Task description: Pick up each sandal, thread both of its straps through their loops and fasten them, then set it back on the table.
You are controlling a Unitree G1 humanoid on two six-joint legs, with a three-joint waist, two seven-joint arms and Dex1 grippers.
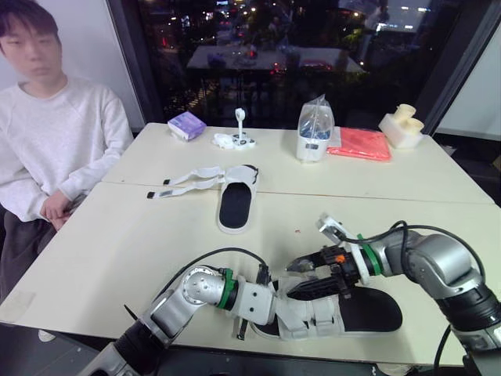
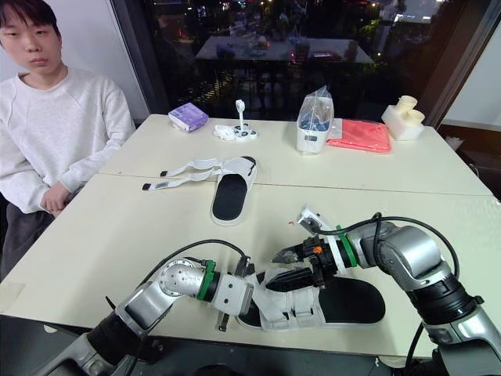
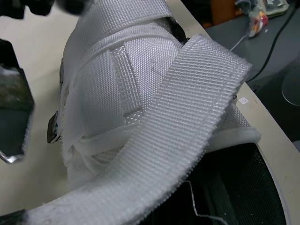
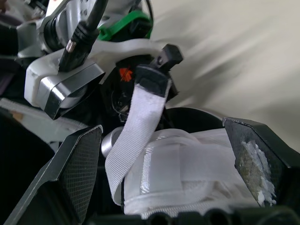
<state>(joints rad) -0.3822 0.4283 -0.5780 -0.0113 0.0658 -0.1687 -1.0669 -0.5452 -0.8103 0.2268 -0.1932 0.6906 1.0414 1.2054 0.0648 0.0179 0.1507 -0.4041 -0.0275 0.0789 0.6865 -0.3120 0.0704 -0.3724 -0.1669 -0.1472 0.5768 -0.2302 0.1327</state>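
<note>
On the table (image 1: pixel 117 251), left gripper (image 4: pixel 157 68) tight on a sandal (image 1: pixel 368 309) strap (image 4: pixel 133 136), right gripper (image 1: pixel 311 276) splayed around it.

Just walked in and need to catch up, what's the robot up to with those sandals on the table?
The left gripper and right gripper are both at the straps of the near sandal at the table's front edge; one strap is loose. The right gripper is open over the upper. The far sandal lies with both straps splayed open. A person sits watching.
</note>
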